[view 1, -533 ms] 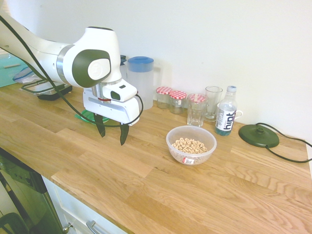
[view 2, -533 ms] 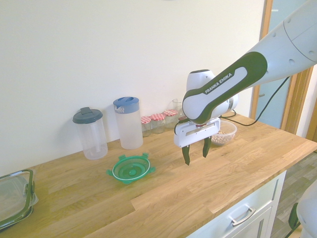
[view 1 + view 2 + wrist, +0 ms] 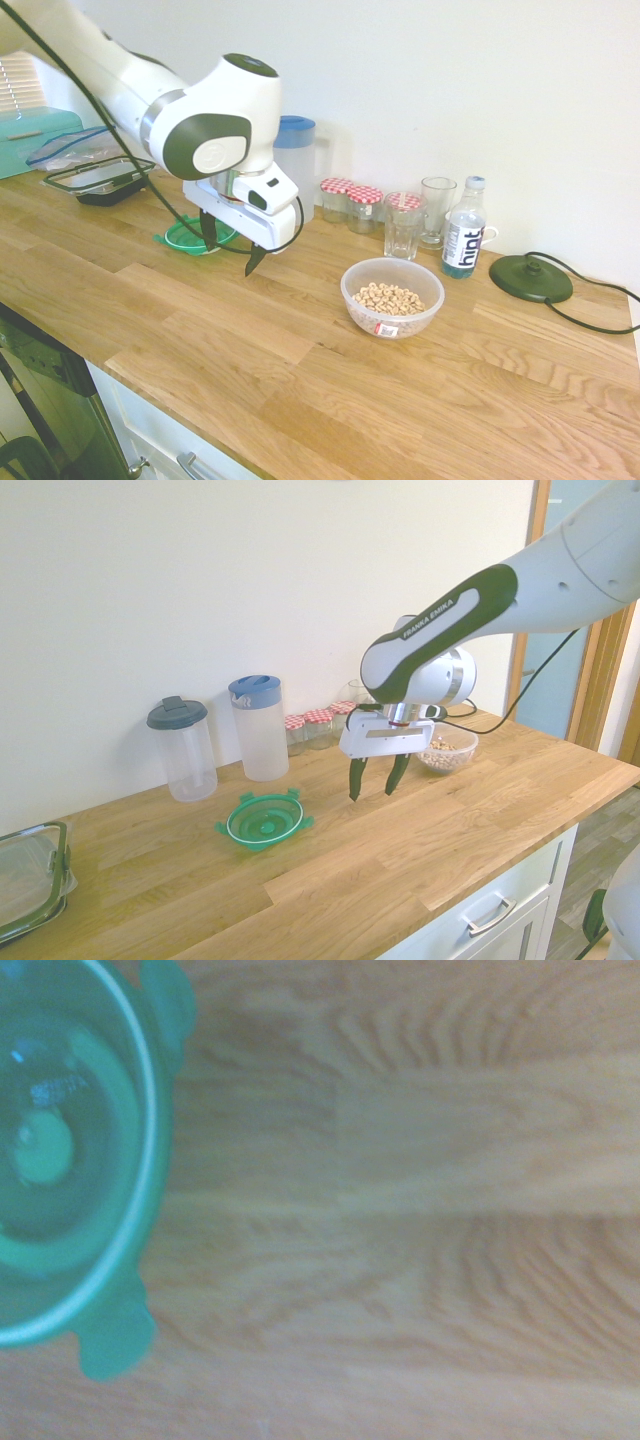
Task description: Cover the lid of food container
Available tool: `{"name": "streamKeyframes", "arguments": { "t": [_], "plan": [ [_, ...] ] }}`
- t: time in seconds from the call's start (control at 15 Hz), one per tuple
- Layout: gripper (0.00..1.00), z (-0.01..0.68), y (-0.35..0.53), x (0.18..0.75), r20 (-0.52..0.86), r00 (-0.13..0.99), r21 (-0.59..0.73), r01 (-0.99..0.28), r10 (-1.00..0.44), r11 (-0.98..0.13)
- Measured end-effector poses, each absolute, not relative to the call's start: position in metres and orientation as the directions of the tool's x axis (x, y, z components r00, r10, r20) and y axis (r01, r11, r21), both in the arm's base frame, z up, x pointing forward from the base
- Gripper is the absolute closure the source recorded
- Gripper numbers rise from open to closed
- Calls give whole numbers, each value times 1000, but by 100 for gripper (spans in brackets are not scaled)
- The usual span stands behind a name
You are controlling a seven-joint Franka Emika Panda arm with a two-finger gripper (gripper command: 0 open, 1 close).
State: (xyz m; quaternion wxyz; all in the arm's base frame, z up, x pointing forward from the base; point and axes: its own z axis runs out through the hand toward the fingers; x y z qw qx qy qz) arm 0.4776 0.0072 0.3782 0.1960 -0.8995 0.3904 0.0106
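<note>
The green lid (image 3: 265, 820) lay flat on the counter (image 3: 420, 850), untouched, with its underside and white outer ring facing up and its snap tabs spread around the rim. In the wrist view the lid (image 3: 60, 1160) filled only one edge of the picture, the rest being bare wood, which suggested the hand was not yet centred over it. The hand (image 3: 375, 778) hung in the air above the counter, tilted steeply downward, its two dark fingers spread wide and holding nothing. The lid sat near it on one side, lower and apart. On the hand's other side, farther off, the bowl (image 3: 392, 297) of cereal rings stood open on the counter. Behind the bowl stood a row of red-checked jars (image 3: 350, 203), two glasses (image 3: 421, 216) and a water bottle (image 3: 464, 228). Past the lid stood two tall clear jugs (image 3: 225, 739).

By the look of it, none of the task was done. The lid had still to be gripped, lifted, carried across to the bowl and pressed onto its rim. The approach to the lid appeared to be the step in hand.
</note>
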Motion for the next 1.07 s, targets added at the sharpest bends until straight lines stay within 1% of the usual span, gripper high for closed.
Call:
{"name": "streamKeyframes", "arguments": {
  "t": [0.27, 0.4, 0.53, 0.73, 1.07],
  "plan": [
    [0, 337, 22, 533, -315, 755, -511, -645, -575, -568],
    [0, 316, 36, 547, -378, 768, -558, -634, -517, -535],
    [0, 303, 51, 555, -408, 780, -604, -620, -474, -501],
    [0, 296, 63, 561, -431, 777, -638, -622, -460, -453],
    [0, 289, 75, 565, -467, 759, -650, -643, -454, -405]
  ]
}}
